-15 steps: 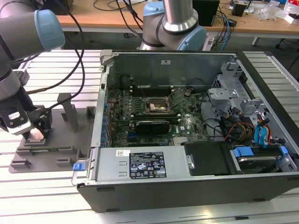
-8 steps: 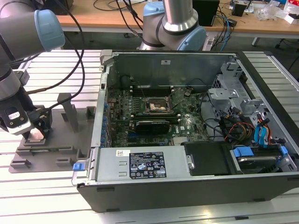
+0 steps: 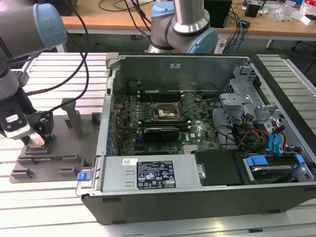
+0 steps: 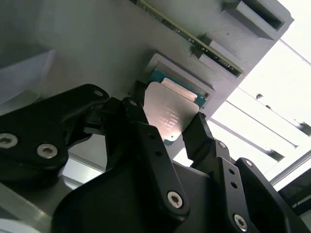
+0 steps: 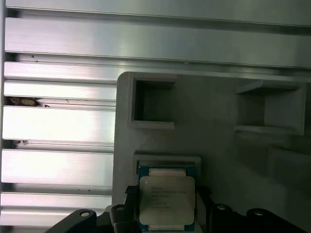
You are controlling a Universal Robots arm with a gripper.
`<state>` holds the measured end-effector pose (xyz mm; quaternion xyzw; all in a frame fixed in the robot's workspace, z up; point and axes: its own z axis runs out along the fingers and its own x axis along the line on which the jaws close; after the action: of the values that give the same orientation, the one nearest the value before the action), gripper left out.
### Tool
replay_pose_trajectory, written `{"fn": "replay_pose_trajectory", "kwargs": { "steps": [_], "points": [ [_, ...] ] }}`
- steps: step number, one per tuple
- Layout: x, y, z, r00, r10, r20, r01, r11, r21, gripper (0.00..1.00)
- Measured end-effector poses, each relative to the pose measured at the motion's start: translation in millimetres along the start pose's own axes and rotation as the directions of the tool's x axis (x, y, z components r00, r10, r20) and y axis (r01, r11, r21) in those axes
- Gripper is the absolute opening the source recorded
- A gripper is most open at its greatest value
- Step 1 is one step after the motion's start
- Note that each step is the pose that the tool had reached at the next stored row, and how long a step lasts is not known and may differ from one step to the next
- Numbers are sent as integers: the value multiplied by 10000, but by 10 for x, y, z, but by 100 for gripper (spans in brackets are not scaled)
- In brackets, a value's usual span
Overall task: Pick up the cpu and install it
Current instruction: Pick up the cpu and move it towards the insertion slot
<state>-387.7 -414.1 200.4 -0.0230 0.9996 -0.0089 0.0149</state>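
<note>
Now the jaws clench the cpu (image 4: 171,110) by two sides, over its tray (image 3: 64,148) pocket, at nine o'clock from the computer (image 3: 197,195).

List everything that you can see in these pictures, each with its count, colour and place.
cpu: one, silvery top, in a pocket of the tray.
tray: one, grey, on the table at the exterior view's left.
case: one, dark grey, open, in the middle of the table.
motherboard: one, green, inside the case.
socket: one, black frame, on the motherboard.
table: one, silver, slatted, under tray and case.
desk: one, wooden, behind the table.
arm: one, grey with blue caps, base behind the case.
hand: one, black, at the cpu over the tray.
</note>
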Motion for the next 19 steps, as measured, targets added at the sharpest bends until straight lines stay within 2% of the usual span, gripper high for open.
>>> {"fn": "replay_pose_trajectory", "kwargs": {
  "steps": [19],
  "points": [
    [-9,-5,-317,10000,0,0,0,10000,0,55]
  ]
}}
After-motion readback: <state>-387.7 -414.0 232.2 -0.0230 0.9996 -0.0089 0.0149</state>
